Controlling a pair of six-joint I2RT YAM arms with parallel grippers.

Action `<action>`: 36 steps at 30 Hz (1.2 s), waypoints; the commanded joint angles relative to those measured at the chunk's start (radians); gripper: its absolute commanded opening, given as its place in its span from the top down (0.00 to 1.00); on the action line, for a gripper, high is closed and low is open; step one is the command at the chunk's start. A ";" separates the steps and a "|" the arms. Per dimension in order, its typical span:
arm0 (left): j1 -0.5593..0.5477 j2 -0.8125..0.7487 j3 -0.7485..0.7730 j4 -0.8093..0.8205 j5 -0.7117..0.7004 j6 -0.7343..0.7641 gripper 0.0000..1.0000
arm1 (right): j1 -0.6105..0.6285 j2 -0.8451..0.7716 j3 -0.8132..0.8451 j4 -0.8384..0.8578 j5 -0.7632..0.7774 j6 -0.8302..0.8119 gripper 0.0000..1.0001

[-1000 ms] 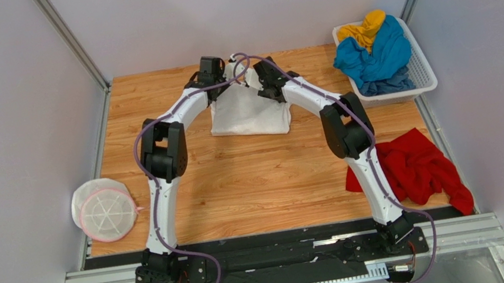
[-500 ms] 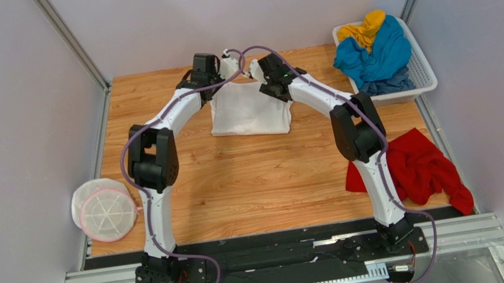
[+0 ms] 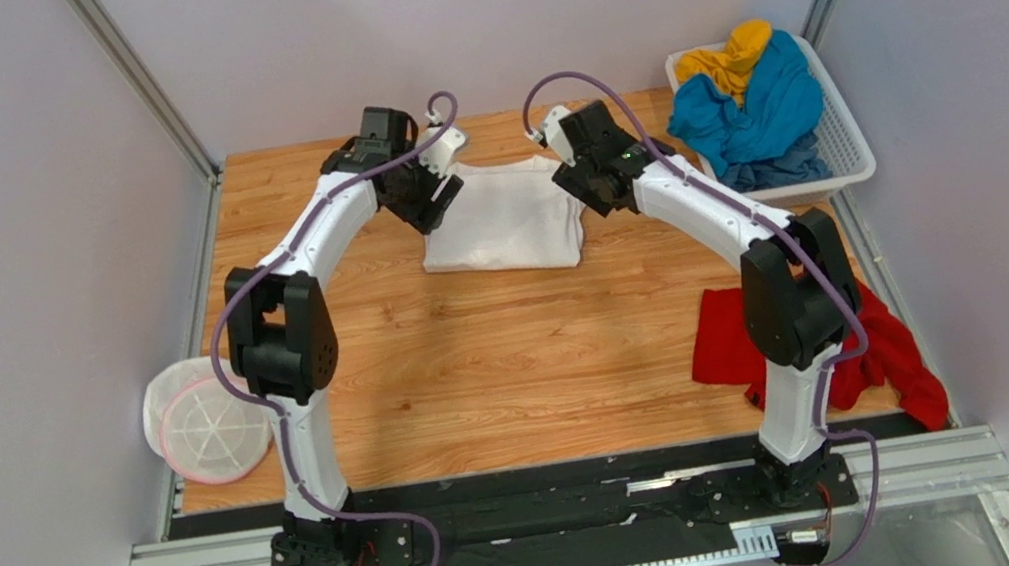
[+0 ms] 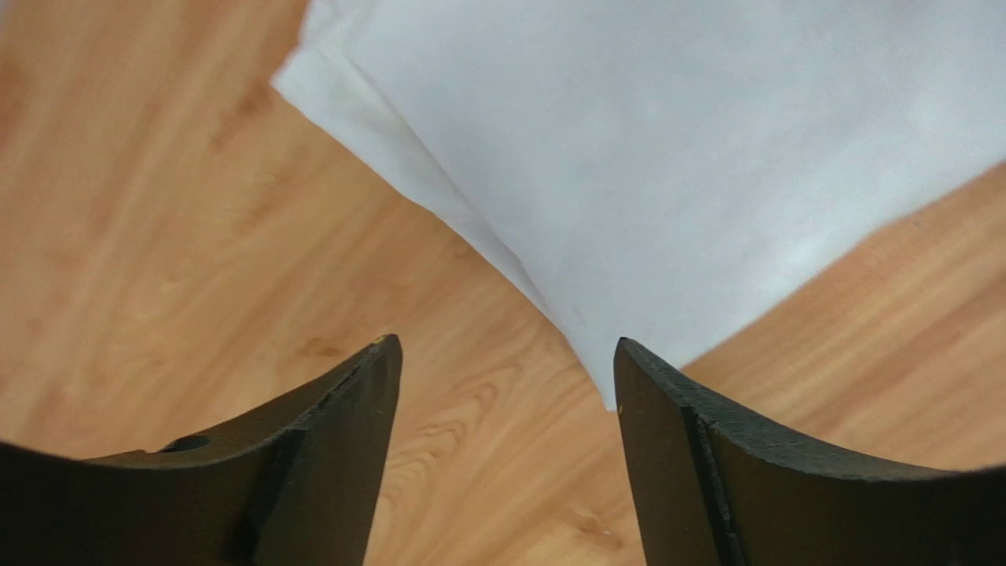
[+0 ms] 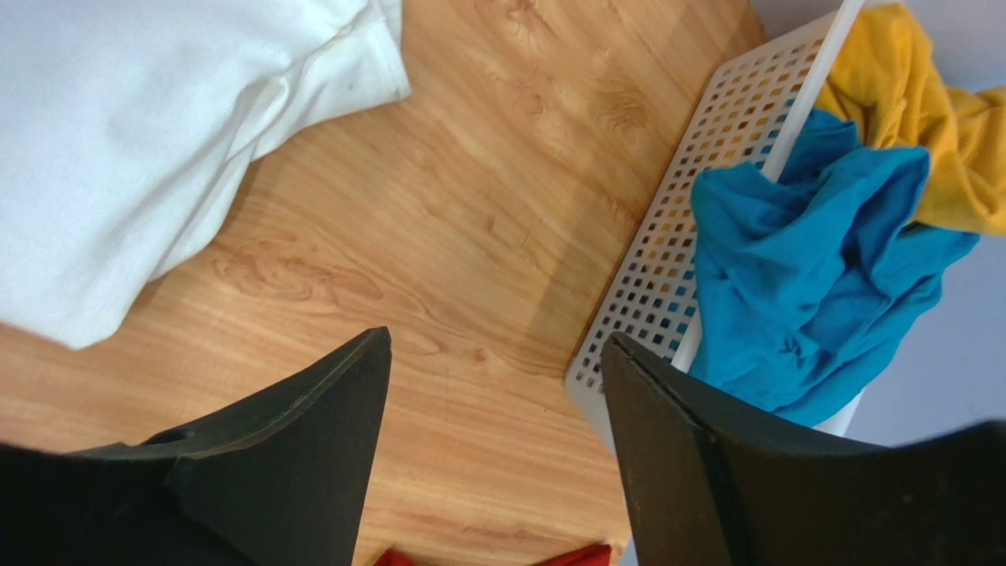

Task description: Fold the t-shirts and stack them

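Observation:
A white t-shirt (image 3: 504, 218) lies folded at the back middle of the wooden table; in the left wrist view its corner (image 4: 661, 177) reaches down beside my right fingertip. My left gripper (image 3: 433, 191) (image 4: 502, 348) hovers open just off the shirt's left edge, holding nothing. My right gripper (image 3: 597, 185) (image 5: 494, 340) is open and empty over bare wood between the white shirt (image 5: 130, 130) and the basket. A blue t-shirt (image 3: 751, 115) (image 5: 815, 271) and a yellow one (image 3: 729, 55) (image 5: 933, 106) are heaped in the basket. A red t-shirt (image 3: 839, 337) lies crumpled at the near right.
The white lattice basket (image 3: 847, 145) (image 5: 697, 201) stands at the back right corner. A round white mesh disc with a pink rim (image 3: 210, 418) hangs over the table's left edge. Grey walls enclose the table on three sides.
Both grippers have opened, let go of the white shirt's far edge and swung apart, left arm leftward, right arm rightward. The shirt now lies flat and folded.

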 commanded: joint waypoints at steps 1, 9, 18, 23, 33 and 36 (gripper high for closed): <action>0.080 0.048 0.073 -0.181 0.230 -0.088 0.22 | -0.001 -0.095 -0.033 -0.044 -0.059 0.091 0.27; 0.202 0.211 0.227 -0.307 0.495 -0.148 0.17 | 0.019 -0.042 0.002 -0.099 -0.095 0.126 0.17; 0.232 0.437 0.520 -0.431 0.652 -0.205 0.16 | 0.068 -0.052 -0.030 -0.108 -0.118 0.136 0.17; 0.233 0.493 0.565 -0.431 0.665 -0.238 0.16 | 0.085 -0.046 -0.032 -0.097 -0.108 0.123 0.17; 0.239 0.527 0.579 -0.416 0.654 -0.289 0.16 | 0.093 0.020 0.031 -0.099 -0.112 0.116 0.17; 0.239 0.541 0.594 -0.417 0.675 -0.313 0.16 | 0.094 0.018 0.022 -0.090 -0.107 0.109 0.17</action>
